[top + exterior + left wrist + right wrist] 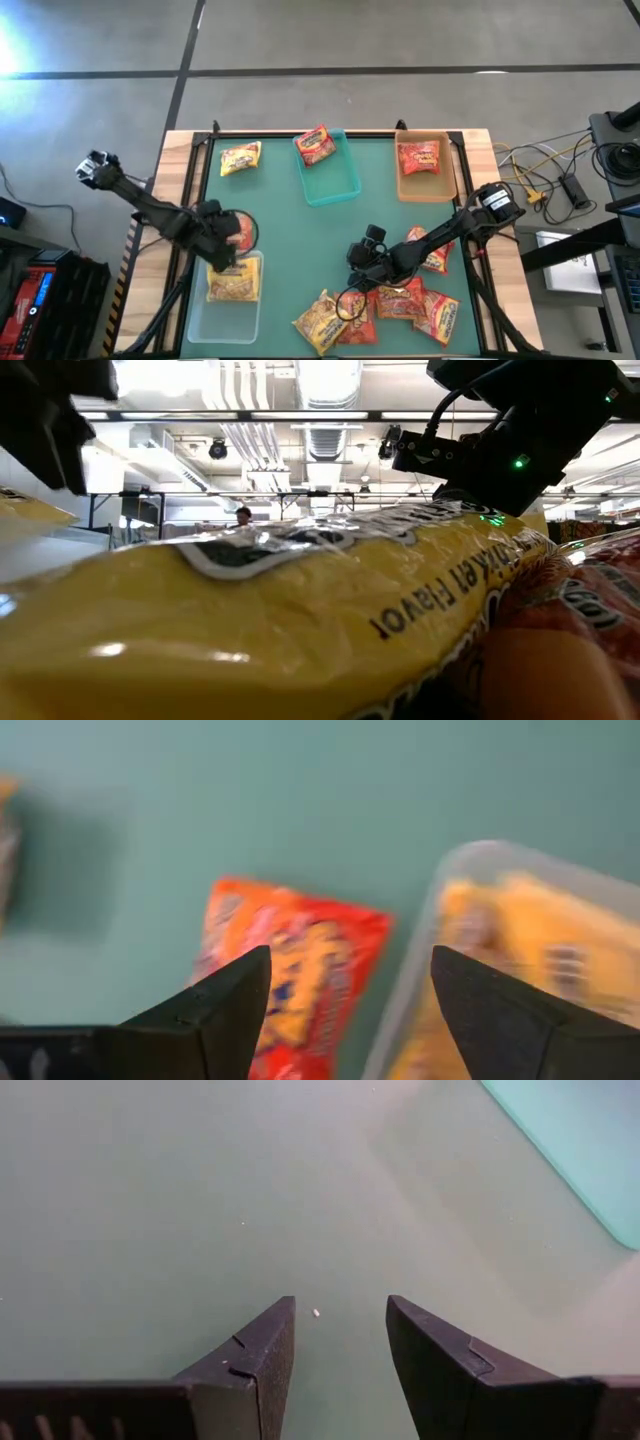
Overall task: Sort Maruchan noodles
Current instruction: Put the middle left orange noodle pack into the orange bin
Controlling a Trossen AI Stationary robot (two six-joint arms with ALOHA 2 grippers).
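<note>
Green table (300, 240) is carrying the bins and packets. Left claw (350, 1010) is gaping wide, holding nothing, a red packet (290, 970) lying just beneath it beside the clear bin (440, 910) (yellow packet (520, 950) inside). Right claw (340, 1345) is hovering part-open, empty, over bare table near the pile of noodles (400, 300).

A yellow noodle packet (300, 620) fills the low view, hiding the table; its label is cut off
</note>
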